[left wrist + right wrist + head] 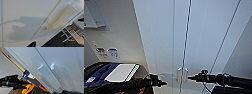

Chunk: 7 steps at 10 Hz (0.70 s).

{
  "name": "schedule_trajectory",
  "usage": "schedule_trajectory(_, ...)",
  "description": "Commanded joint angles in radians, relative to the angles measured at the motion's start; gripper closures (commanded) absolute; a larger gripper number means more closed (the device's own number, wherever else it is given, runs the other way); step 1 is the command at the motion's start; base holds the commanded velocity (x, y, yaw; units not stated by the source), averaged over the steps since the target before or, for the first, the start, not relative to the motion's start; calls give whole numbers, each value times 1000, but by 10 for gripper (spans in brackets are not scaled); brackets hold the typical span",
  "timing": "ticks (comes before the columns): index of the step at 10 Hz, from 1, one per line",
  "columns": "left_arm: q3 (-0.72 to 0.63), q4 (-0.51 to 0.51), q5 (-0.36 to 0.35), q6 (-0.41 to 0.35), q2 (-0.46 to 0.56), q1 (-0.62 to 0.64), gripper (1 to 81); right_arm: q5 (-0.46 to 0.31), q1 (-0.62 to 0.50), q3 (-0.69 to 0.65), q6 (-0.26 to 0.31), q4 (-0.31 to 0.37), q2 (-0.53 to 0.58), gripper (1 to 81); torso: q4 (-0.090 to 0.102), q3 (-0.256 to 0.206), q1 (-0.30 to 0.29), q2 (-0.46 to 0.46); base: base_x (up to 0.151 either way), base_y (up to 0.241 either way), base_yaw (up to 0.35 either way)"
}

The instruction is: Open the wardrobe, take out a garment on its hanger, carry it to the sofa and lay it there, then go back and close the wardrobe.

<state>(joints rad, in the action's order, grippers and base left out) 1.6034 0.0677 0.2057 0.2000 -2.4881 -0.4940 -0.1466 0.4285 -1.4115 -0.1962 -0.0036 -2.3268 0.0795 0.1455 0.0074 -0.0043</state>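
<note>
Right gripper point(189, 78) sits just beside the pale vertical handles point(182, 74) of the tall white wardrobe point(196, 37), lined up to pull; I can't tell its jaws. Left gripper point(164, 83) waits opposite, doors shut.

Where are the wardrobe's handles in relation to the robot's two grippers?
In the head view, the handles sit side by side where the wardrobe doors meet, between the left gripper and the right gripper, nearer the right one.
</note>
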Motion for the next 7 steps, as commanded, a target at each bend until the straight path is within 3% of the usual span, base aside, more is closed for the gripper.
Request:
schedule_trajectory(1,30,-14,12,18,-37,180,10,-13,-158,-30,-19,17,-25,10,0,0,0,0,0,0,0)
schedule_trajectory(7,153,-14,-2,29,-157,182,10,-10,-188,-208,-100,17,-154,10,0,0,1,1,0,0,0)
